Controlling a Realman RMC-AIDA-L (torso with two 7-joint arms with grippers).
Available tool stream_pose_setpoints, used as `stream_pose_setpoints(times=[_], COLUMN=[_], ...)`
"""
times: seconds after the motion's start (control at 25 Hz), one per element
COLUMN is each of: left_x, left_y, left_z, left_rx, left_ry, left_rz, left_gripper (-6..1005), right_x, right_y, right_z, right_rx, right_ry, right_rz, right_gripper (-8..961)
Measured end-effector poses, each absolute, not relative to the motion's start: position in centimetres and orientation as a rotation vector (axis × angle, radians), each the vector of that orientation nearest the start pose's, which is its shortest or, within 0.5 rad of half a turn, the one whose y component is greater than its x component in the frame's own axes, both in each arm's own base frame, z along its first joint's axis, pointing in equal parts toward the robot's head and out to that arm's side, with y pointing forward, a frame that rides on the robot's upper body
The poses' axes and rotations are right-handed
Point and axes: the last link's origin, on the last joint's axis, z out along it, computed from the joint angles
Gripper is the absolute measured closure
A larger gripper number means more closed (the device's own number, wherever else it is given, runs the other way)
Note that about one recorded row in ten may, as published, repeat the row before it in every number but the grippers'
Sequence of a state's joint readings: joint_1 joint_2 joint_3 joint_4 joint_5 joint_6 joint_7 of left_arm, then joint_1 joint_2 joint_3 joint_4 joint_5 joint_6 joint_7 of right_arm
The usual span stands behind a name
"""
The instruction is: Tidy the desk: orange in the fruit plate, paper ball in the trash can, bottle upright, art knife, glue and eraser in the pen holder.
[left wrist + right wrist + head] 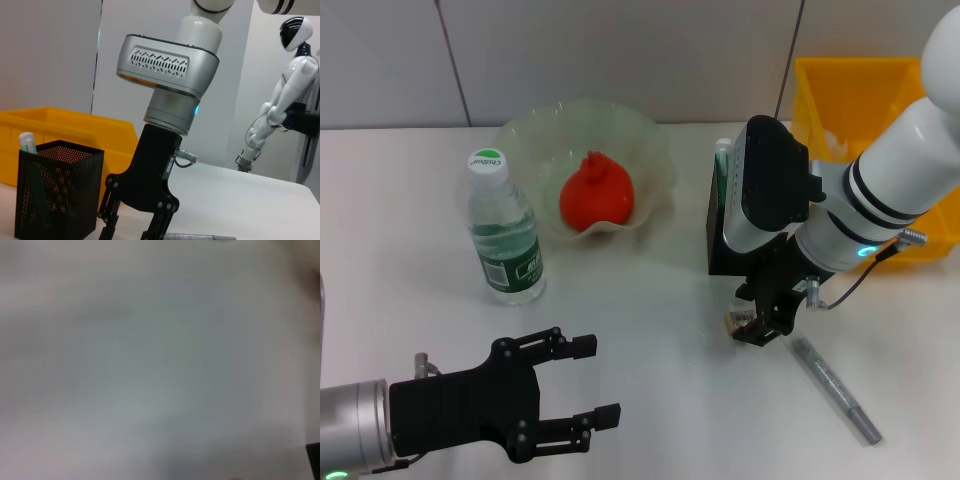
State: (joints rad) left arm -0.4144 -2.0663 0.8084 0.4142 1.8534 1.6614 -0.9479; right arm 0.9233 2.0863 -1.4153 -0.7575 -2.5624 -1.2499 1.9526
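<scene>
Right pincer (763, 325) low on surface (660, 340), fingers closing around eraser (735, 320); grip unconfirmed. Eraser light, stiff: pinch long sides. Left pincer (590, 392) open, empty.

Items shown, by count: one orange (596, 195); one fruit plate (655, 145); one bottle (502, 232), upright; one pen holder (55, 190); one trash can (850, 95), at the table's far right corner; one grey art knife (835, 389), near the table's front edge; two grippers, left gripper (582, 385) and right gripper (760, 325); one small beige eraser (735, 320).
</scene>
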Motion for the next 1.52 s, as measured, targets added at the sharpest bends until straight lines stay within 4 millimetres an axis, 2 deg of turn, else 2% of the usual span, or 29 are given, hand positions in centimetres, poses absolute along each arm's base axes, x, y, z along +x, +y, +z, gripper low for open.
stream_pose_setpoints(times=[0.52, 0.6, 0.84, 1.04, 1.2, 1.32, 1.4, 1.52], left_x=[-28.3, -28.3, -28.3, -28.3, -28.3, -28.3, -28.3, -28.3], left_y=[26.1, 26.1, 26.1, 26.1, 26.1, 26.1, 26.1, 26.1], left_z=[-3.6, -3.6, -3.5, -3.5, -3.5, -3.5, -3.5, -3.5], left_rx=[-2.787, -2.788, -2.787, -2.787, -2.787, -2.787, -2.788, -2.788], left_ry=[-0.383, -0.385, -0.386, -0.386, -0.386, -0.386, -0.385, -0.385], left_rz=[-0.909, -0.910, -0.911, -0.912, -0.913, -0.913, -0.914, -0.914], left_gripper=[202, 202, 202, 202, 202, 202, 201, 201], right_x=[17.2, 17.2, 17.2, 17.2, 17.3, 17.1, 15.9, 15.5], right_y=[39.7, 39.7, 39.7, 39.8, 39.8, 39.8, 40.0, 40.1], right_z=[-7.5, -7.5, -7.5, -7.5, -7.4, -7.2, -6.1, -5.5], right_rx=[-2.889, -2.889, -2.887, -2.886, -2.885, -2.889, -2.907, -2.905], right_ry=[0.104, 0.102, 0.109, 0.115, 0.126, 0.149, 0.221, 0.247], right_rz=[-0.692, -0.693, -0.691, -0.689, -0.684, -0.651, -0.529, -0.484], right_gripper=[472, 533, 531, 574, 669, 693, 693, 693])
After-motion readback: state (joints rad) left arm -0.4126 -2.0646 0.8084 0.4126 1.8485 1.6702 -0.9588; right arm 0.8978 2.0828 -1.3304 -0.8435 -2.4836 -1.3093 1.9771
